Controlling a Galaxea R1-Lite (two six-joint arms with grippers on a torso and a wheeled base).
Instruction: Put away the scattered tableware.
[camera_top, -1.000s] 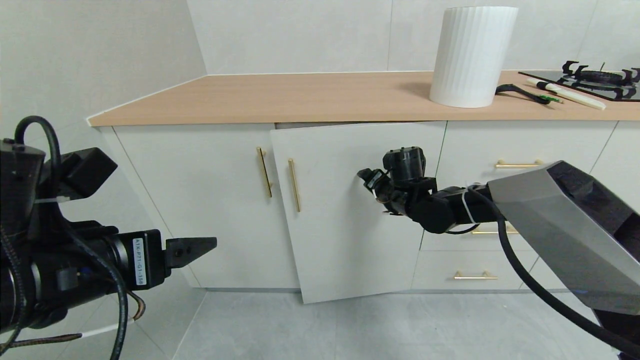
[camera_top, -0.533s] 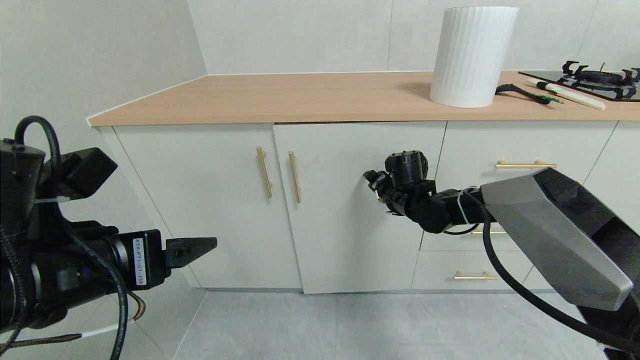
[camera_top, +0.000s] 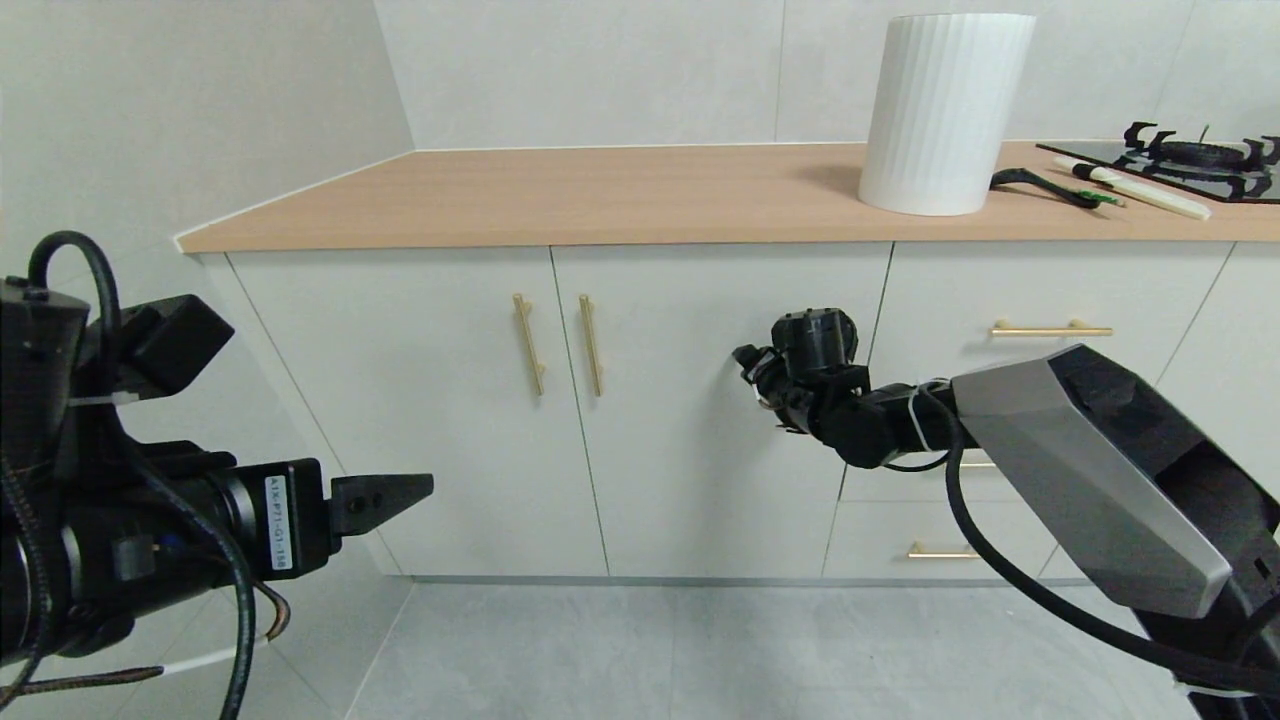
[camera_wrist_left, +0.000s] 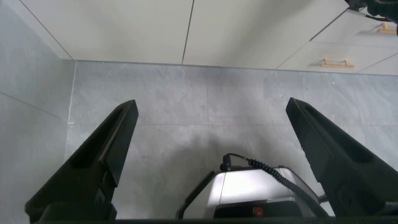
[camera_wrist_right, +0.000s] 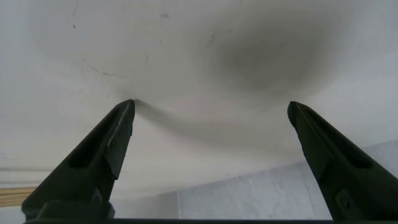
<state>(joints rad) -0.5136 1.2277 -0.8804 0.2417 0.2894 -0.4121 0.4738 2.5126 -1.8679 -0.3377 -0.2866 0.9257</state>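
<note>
My right gripper (camera_top: 746, 360) is open, its fingertips (camera_wrist_right: 127, 106) resting against the white cabinet door (camera_top: 700, 420), which is flush with the cabinet front. On the wooden counter (camera_top: 560, 195) at the right lie a black-handled utensil (camera_top: 1045, 186) and a cream-handled utensil (camera_top: 1140, 190), beside a tall white ribbed container (camera_top: 945, 110). My left gripper (camera_top: 395, 493) hangs low at the left, away from the cabinets, open over the grey floor (camera_wrist_left: 205, 106) with nothing between its fingers.
Two gold vertical handles (camera_top: 560, 345) mark the double doors. Drawers with gold handles (camera_top: 1050, 328) sit to the right of the door. A black gas hob (camera_top: 1195, 155) is at the counter's far right. The left half of the counter is bare wood.
The cabinet door, ajar a second ago, has swung shut with my right gripper against it. The right arm has moved toward the cabinet. The left arm has stayed still.
</note>
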